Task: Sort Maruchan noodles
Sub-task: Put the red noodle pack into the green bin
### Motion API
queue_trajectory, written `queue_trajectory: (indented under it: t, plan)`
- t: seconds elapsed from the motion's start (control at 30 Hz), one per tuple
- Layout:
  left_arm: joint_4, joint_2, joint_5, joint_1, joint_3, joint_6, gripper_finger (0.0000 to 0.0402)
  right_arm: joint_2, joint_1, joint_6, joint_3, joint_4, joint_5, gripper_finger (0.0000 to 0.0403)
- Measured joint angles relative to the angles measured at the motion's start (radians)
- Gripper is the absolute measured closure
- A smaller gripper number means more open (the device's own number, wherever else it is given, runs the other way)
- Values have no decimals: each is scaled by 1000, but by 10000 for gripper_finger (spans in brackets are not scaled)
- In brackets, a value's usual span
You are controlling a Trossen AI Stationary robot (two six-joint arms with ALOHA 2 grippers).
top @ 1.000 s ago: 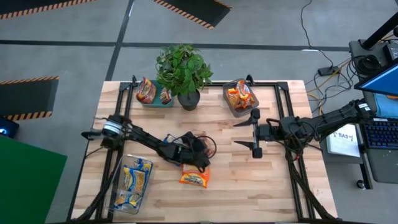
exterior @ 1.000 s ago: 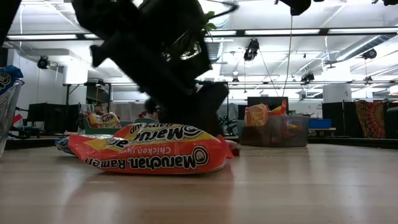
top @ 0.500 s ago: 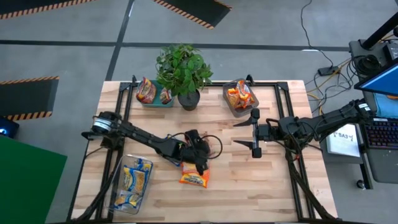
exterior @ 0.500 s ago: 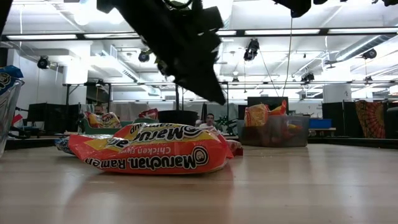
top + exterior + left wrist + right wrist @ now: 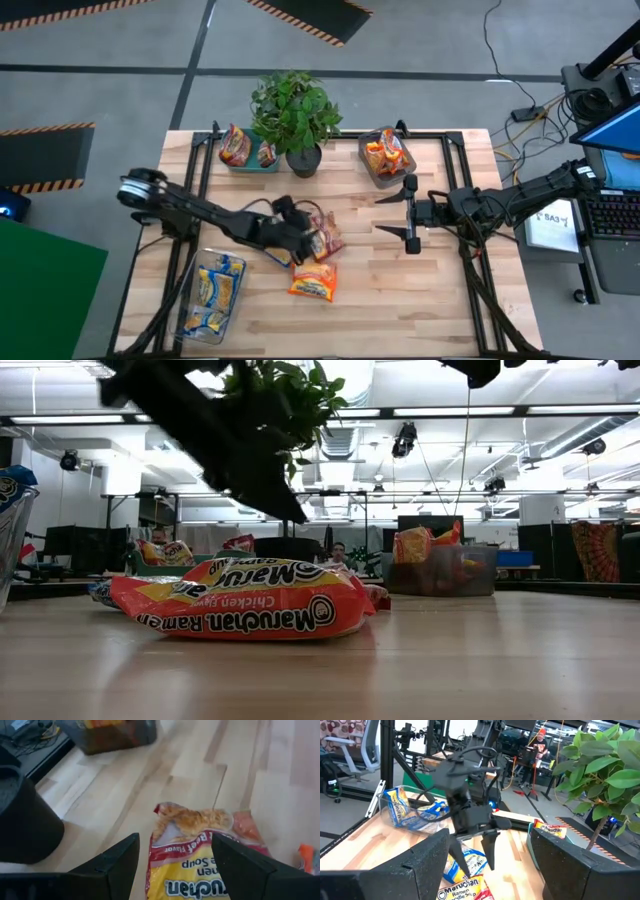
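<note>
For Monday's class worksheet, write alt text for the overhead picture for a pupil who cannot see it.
The left arm's tool hangs over a red and a blue noodle packet mid-table, an orange packet just in front. The right arm's tool waits open beside them.

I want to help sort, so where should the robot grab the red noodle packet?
Probably by its two long edges near the middle, coming straight down from above. The red noodle packet lies flat on the table, so nothing slides under it sideways, but the left gripper's fingers must open wider first.

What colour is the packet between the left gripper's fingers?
Red and yellow ramen packet, best in the left wrist view.
</note>
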Motion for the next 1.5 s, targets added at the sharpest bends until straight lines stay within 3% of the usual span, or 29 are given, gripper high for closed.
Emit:
queue_trajectory:
  t: [0.2, 0.37, 0.73, 1.0, 1.17, 1.5]
  plan:
    - [367, -54, 0, 26, -232, -81, 171, 0, 0, -10, 0, 2, 0, 133]
    - [577, 12, 0, 24, -310, -140, 171, 0, 0, -10, 0, 4, -1, 133]
    - [611, 190, 9, 25, -236, -205, 171, 9, 0, -10, 0, 4, -1, 133]
    - [591, 236, 48, 25, -193, -205, 179, 13, 0, -9, 0, 2, 0, 133]
    - [565, 238, 56, 25, -191, -218, 220, 13, 0, -10, 0, 3, 0, 133]
    - [548, 238, 57, 24, -187, -220, 356, 13, 0, -12, 0, 3, 0, 133]
